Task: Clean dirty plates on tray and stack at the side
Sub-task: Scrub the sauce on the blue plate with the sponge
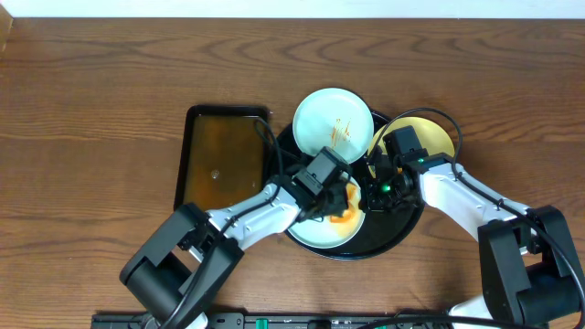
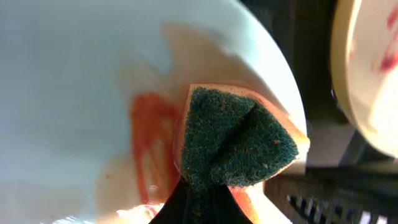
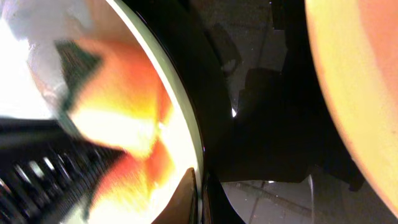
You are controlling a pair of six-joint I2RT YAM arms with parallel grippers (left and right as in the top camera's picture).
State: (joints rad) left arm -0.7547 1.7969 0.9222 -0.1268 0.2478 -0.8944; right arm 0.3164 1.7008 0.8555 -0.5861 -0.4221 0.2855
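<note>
The black tray [image 1: 395,238] holds three plates. The front mint-blue plate [image 1: 311,234] has smeared orange sauce [image 2: 152,146]. My left gripper [image 1: 335,199] is shut on an orange sponge with a green scouring side [image 2: 236,140] and presses it on this plate [image 2: 81,81]. My right gripper [image 1: 373,194] is shut on the same plate's right rim [image 3: 189,134], one finger above and one below [image 3: 200,200]. A second mint-blue plate [image 1: 331,117] with sauce squiggles lies at the back. The yellow plate [image 1: 430,135] lies at the right, partly under my right arm.
A smaller rectangular dark brown tray [image 1: 224,155] lies left of the round tray, touching it. The yellow plate's edge [image 3: 354,93] is close to the right of my right gripper. Brown wooden table lies all around.
</note>
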